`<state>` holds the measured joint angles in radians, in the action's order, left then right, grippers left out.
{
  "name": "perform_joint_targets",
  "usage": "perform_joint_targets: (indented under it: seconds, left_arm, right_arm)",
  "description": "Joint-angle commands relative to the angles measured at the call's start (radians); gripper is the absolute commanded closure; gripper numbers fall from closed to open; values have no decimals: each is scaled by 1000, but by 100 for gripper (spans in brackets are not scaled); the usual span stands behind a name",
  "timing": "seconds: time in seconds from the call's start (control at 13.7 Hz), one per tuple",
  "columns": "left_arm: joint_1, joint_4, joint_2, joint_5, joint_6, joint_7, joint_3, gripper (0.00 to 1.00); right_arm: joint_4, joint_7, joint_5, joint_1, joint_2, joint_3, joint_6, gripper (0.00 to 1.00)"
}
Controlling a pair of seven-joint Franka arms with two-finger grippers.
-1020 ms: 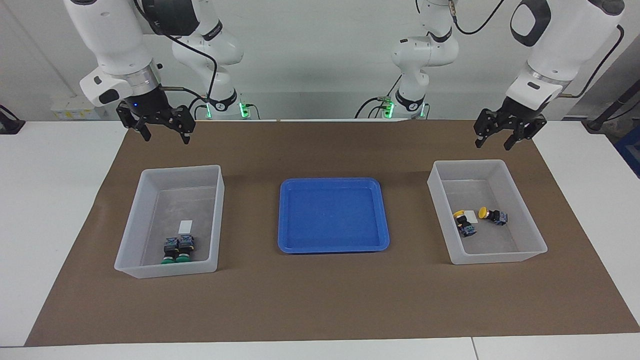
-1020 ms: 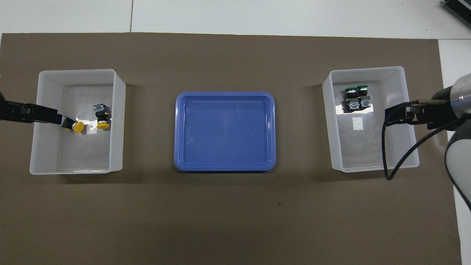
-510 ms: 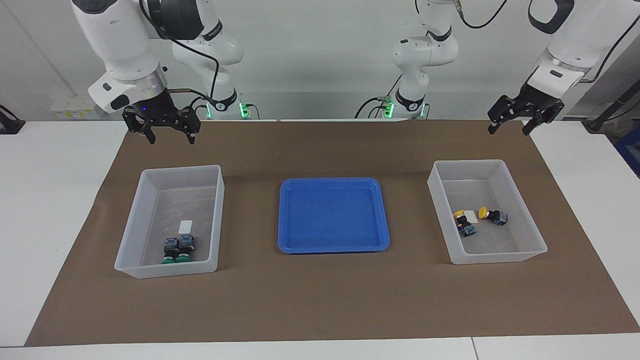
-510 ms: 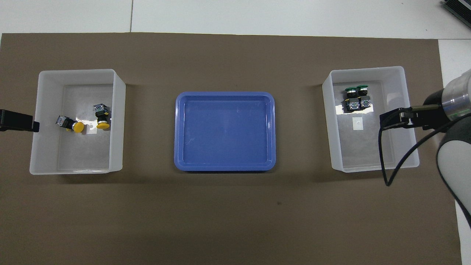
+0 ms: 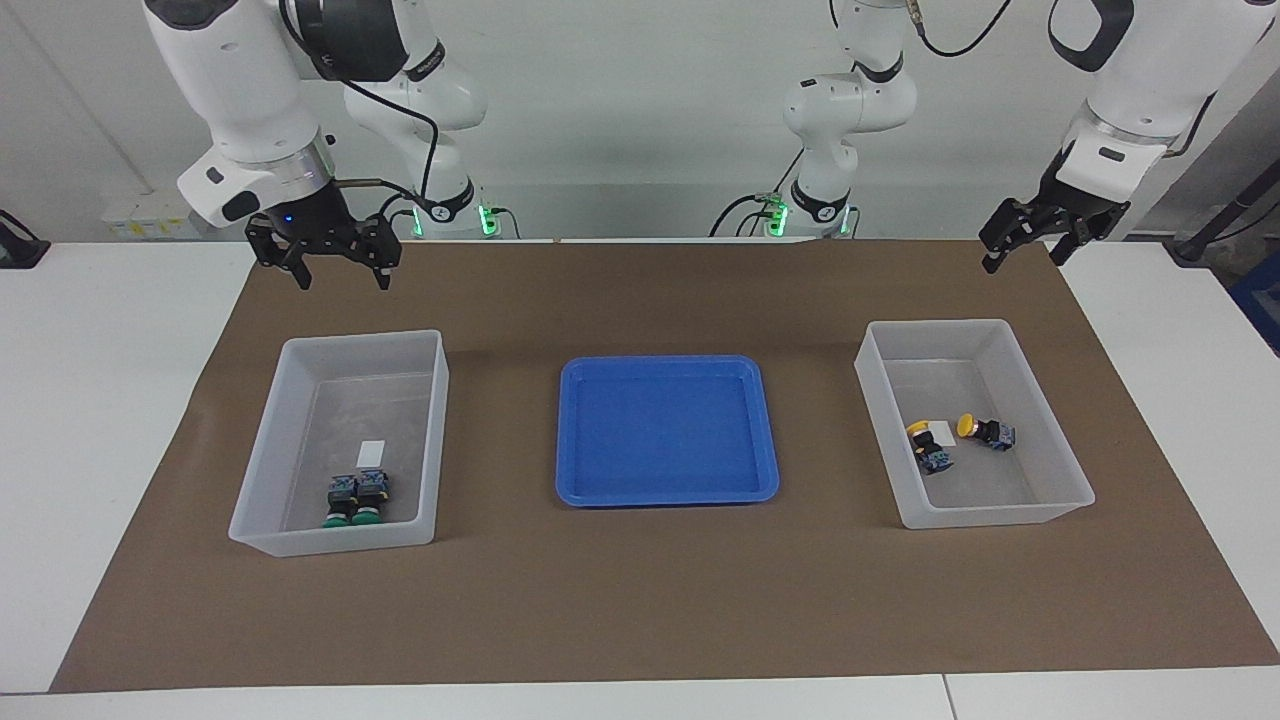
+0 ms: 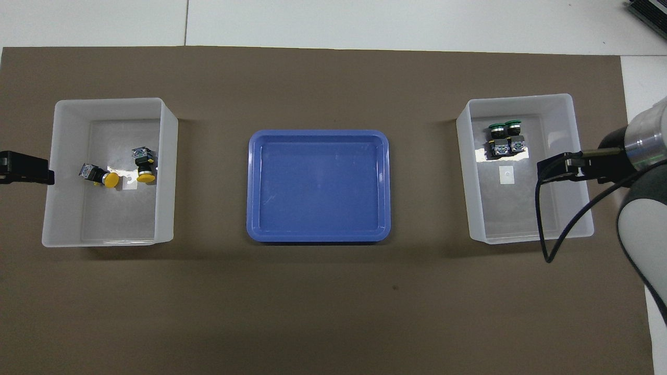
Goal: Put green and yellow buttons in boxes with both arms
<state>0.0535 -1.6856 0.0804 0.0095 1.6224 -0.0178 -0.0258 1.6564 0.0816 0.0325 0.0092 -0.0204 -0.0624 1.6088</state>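
Two green buttons (image 5: pixel 357 497) (image 6: pixel 504 136) lie side by side in the box (image 5: pixel 262 440) (image 6: pixel 521 97) toward the right arm's end. Two yellow buttons (image 5: pixel 930 445) (image 6: pixel 143 166) lie on their sides in the other box (image 5: pixel 960 325) (image 6: pixel 109 101) toward the left arm's end. My right gripper (image 5: pixel 341 278) (image 6: pixel 557 169) is open and empty, raised over the mat at the robots' edge of the green buttons' box. My left gripper (image 5: pixel 1022 260) (image 6: pixel 26 174) is open and empty, raised over the mat's corner beside the yellow buttons' box.
A shallow blue tray (image 5: pixel 665 430) (image 6: pixel 318 185) with nothing in it sits on the brown mat (image 5: pixel 640 590) between the two boxes. A small white label (image 5: pixel 371 453) lies in the green buttons' box. White table surrounds the mat.
The left gripper has moved a little outward, and the right gripper has stayed still. The left gripper has left the space over the yellow buttons' box. The buttons have not moved.
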Motion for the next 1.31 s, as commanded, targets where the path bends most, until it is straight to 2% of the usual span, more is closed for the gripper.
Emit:
perform_joint_targets:
  seconds: [0.0, 1.24]
  left_arm:
    - [-24, -107, 62, 21, 83, -13, 10, 0]
    - [-27, -115, 67, 21, 100, 65, 7, 0]
  right_arm:
    - [33, -14, -25, -5, -24, -1, 25, 0]
    - [37, -10, -25, -5, -26, 1, 25, 0]
